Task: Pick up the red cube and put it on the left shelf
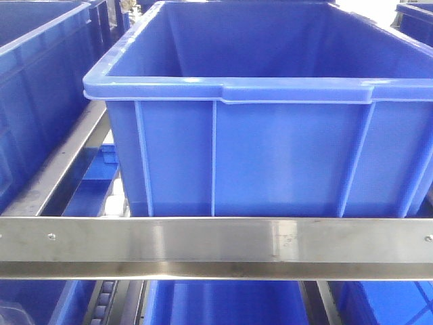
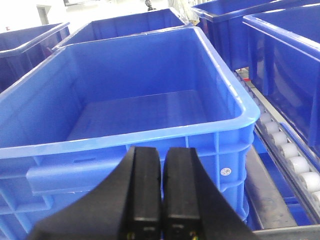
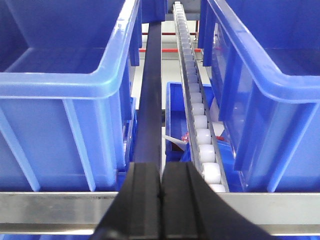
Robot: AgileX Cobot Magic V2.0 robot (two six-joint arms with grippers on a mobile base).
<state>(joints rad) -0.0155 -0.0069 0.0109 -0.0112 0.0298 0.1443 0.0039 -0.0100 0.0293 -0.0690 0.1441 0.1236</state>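
The front view looks straight at the left shelf, whose flat steel front rail runs across the lower part of the picture. On the tier just behind that rail sits a large blue crate, open at the top and showing nothing inside from this angle. More blue crates stand to its left and at the far right edge, and another lies on the tier below the rail. A steel side rail runs from near left toward the far end, with white rollers showing beside it.

The left gripper hovers just near the front rim of a crate, its black jaws pressed together with only a thin seam between them and nothing held. The crate's floor is bare blue plastic. To the right a roller track runs away from the camera beside further crates.

The right gripper sits just above the steel front rail, its jaws likewise pressed together and holding nothing. It points down the gap between two crates, along a dark steel rail and a line of white rollers. In a lower crate under the track something white with a bit of red shows, too hidden to identify.

The red cube cannot be made out with certainty in any view.
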